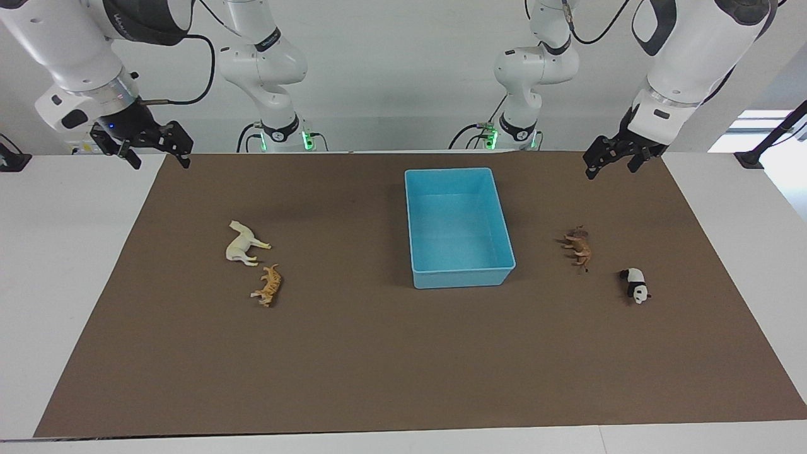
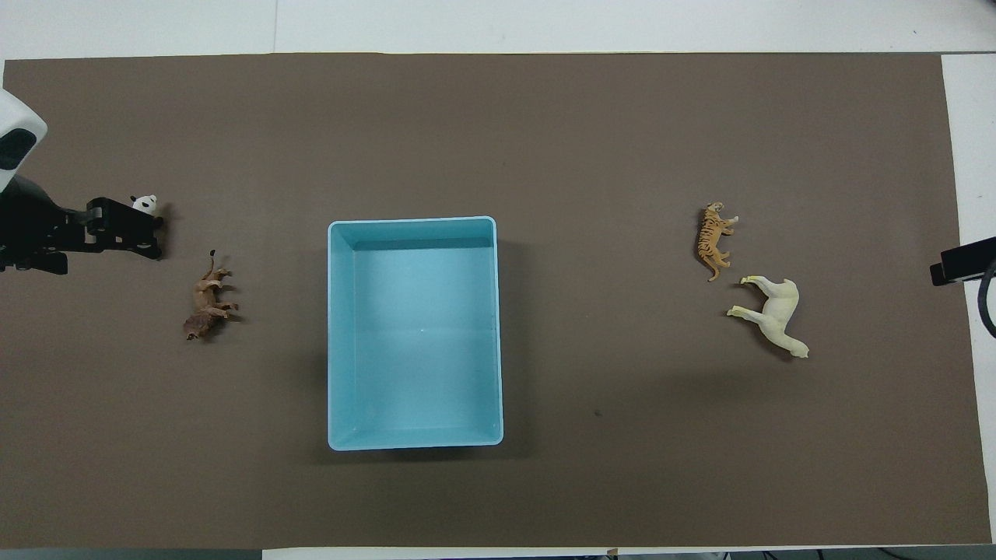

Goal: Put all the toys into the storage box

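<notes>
Both jaws stand wide and empty: left gripper (image 1: 621,161) and right gripper (image 1: 151,148) hang at the brown mat's (image 1: 378,353) two short ends. At the light blue rectangular plastic storage box's (image 1: 463,277) three o'clock in the facing view lie the brown plastic animal (image 1: 580,246) and black-and-white plastic panda (image 1: 635,285); at nine, the cream-white plastic horse (image 1: 243,246) and orange striped plastic tiger (image 1: 270,286). Each arm should probably take its own pair, gripping across the body. Open mat surrounds every toy.

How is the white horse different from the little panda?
The horse is cream-white all over; the panda is black and white. The horse looks longer and bigger than the panda. The horse lies toward the right arm's end, the panda toward the left arm's. Both lie on the brown mat, outside the blue box.
</notes>
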Motion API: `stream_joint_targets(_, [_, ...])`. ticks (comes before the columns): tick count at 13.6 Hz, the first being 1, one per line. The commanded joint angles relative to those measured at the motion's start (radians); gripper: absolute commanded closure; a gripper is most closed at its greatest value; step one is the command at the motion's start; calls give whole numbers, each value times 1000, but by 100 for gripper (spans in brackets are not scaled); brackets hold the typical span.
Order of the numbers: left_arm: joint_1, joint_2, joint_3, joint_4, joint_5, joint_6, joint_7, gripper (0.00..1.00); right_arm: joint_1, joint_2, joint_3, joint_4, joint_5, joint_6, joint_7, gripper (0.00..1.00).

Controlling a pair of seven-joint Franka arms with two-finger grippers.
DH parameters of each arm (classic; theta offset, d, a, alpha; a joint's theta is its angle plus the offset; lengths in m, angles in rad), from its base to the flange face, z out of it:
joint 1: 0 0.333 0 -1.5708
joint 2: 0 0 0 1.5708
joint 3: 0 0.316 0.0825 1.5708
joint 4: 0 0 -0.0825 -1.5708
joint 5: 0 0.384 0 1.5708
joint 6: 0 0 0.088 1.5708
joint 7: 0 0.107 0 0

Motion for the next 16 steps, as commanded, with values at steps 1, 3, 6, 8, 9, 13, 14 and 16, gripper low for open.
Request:
stream_joint_targets(1, [5, 0, 0, -5, -2, 13, -2, 0, -14, -22, 9, -24, -8, 21, 6, 0])
stream_joint_targets(3, [5, -2, 0, -5, -2, 12, 9, 0, -14, -22, 9, -24, -8, 21, 6, 0])
stream_joint_targets(6, [4, -5, 0, -8, 1, 12, 5, 0, -12, -23, 10, -19, -8, 18, 8, 0])
stream_joint_targets(8, [1, -26, -2, -9, 2, 2, 0, 0, -12, -25, 10, -19, -8, 15, 6, 0])
stream_joint_targets(9, [-5, -32, -2, -15, 2, 12, 1, 0, -12, -25, 10, -19, -8, 17, 8, 0])
stream_joint_targets(13, [56, -55, 1, -113, 2, 168, 30, 0, 3, -31, 21, -31, -8, 52, 6, 0])
stream_joint_targets(14, [59, -57, 3, -159, 2, 211, 55, 0, 15, -29, 24, -31, -8, 85, 6, 0])
stream_joint_targets(16, [65, -57, 5, -257, 2, 303, 60, 0, 46, -20, 23, -33, -8, 151, 13, 0])
